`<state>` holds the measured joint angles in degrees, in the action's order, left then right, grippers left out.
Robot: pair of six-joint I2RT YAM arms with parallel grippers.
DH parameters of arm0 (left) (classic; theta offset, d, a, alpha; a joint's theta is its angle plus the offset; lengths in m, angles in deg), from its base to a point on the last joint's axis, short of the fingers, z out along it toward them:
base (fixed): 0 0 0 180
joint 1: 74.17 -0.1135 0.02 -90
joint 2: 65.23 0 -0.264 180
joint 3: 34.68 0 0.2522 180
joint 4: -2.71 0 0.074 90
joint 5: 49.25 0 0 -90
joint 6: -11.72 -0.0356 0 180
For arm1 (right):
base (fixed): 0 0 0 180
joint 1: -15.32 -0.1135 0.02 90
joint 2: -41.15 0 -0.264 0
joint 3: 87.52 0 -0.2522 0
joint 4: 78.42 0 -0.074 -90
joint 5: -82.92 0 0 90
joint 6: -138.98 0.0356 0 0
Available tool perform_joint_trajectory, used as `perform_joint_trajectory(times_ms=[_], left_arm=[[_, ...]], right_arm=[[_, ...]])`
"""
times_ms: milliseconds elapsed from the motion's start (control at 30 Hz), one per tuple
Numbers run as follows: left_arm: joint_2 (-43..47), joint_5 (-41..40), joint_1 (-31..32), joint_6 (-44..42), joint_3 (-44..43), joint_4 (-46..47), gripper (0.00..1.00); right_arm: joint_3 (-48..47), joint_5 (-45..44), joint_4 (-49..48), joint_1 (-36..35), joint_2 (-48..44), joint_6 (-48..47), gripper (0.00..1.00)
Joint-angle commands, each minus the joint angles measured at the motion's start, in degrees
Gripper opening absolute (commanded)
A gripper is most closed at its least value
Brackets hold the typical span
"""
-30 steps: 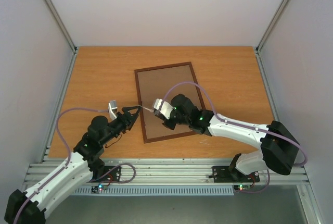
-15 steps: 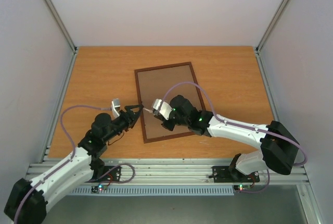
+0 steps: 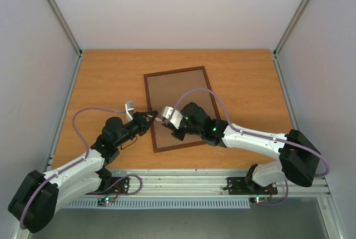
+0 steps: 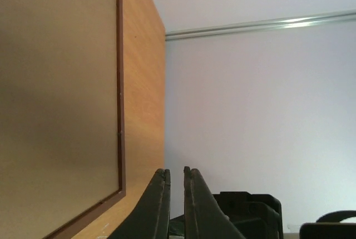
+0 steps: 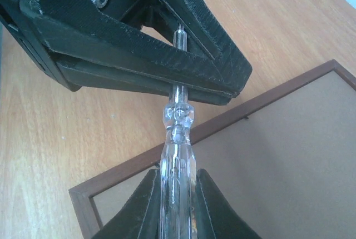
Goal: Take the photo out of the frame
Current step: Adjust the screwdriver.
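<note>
The frame [image 3: 178, 91] lies back up at picture centre on the table [image 3: 111, 78], front hidden. At its left edge the right hand [image 3: 164, 119] grips a clear screwdriver [image 5: 177, 150], the left hand [image 3: 151, 115] clamped on its shaft.

The frame [image 3: 178, 89] is dark reddish-brown with a plain brown back, the table [image 3: 111, 78] orange wood-grain, the tool [image 5: 177, 155] clear.

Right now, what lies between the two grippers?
A clear screwdriver, handle in the right gripper, tip inside the left gripper; the right wrist view shows it.
</note>
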<state>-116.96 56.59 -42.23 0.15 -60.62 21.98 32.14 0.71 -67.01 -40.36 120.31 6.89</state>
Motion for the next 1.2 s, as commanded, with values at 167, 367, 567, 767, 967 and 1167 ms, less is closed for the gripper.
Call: perform_joint_trajectory(times_ms=[167, 367, 567, 767, 967, 1167], left_arm=[[3.28, 0.34, 0.22, -1.64, 0.58, 6.07, 0.00], [5.30, 0.70, 0.22, -2.37, 1.91, 7.67, 0.00], [7.28, 1.21, 0.19, -2.76, 3.16, 9.17, 0.01], [10.24, 0.44, 0.22, -2.89, 4.21, 7.77, 0.00], [11.59, 0.83, 0.22, -2.94, 4.17, 7.00, 0.01], [11.46, 0.95, 0.20, -2.78, 4.43, 7.15, 0.00]], right_arm=[[0.43, 6.47, -1.39, 0.33, -3.80, 2.51, 0.17], [-0.48, 9.18, -1.07, 0.94, -3.53, 3.62, 0.22], [-0.35, 12.86, -3.36, 1.85, -2.88, 5.61, 0.23], [-0.51, 16.80, -5.43, 2.76, -2.89, 7.46, 0.23], [-0.41, 17.33, -6.62, 3.15, -2.82, 8.63, 0.23], [0.21, 16.93, -8.53, 3.25, -3.16, 10.22, 0.23]])
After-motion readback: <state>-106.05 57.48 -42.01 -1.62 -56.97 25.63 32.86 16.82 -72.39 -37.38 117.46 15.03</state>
